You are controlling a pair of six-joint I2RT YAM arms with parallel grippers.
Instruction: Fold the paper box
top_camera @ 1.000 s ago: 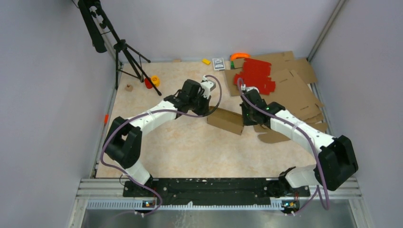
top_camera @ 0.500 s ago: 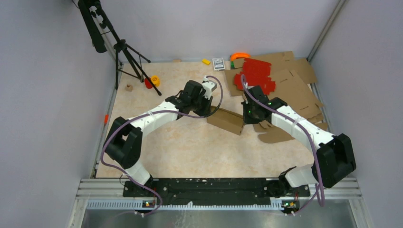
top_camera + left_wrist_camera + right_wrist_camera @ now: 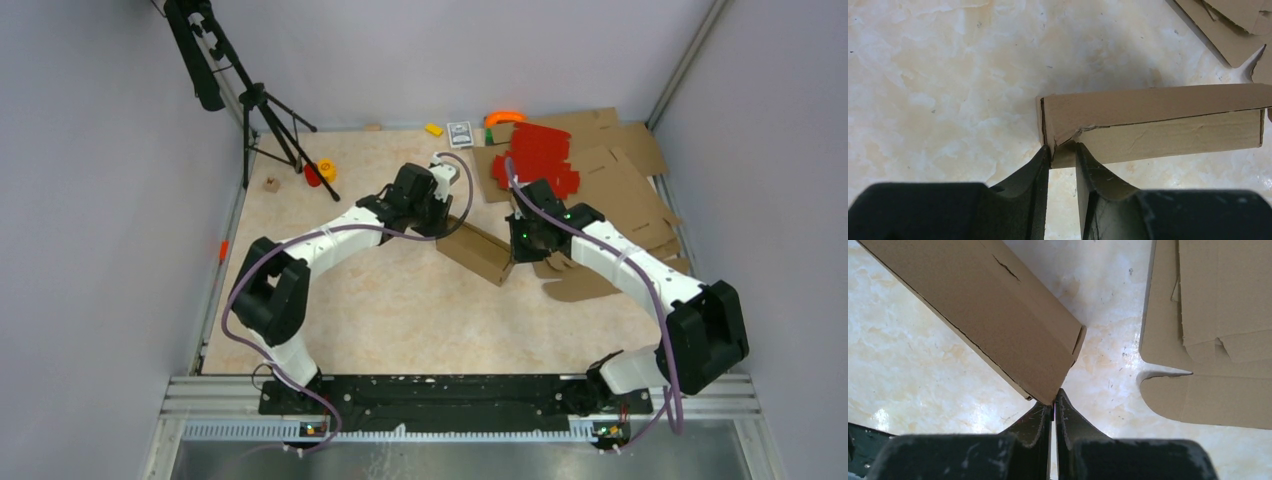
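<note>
The paper box (image 3: 478,252) is a long, open brown cardboard box with raised sides lying aslant in the middle of the floor between both arms. My left gripper (image 3: 447,224) is at its far left end. In the left wrist view, the left gripper (image 3: 1062,152) is open by a narrow gap, and the lower corner of the box (image 3: 1158,120) lies between its tips. My right gripper (image 3: 517,250) is at the box's near right end. In the right wrist view, the right gripper (image 3: 1054,405) is shut, its tips touching the end corner of the box (image 3: 993,315).
Flat brown cardboard sheets (image 3: 625,185) spread over the right side, with red sheets (image 3: 540,155) on top at the back. One flat sheet (image 3: 1208,340) lies just right of my right gripper. A black tripod (image 3: 265,120) stands back left, with small objects (image 3: 320,172) near it.
My left gripper has gone from shut to a narrow opening and has barely moved. My right gripper closed fully and stayed almost in place.
</note>
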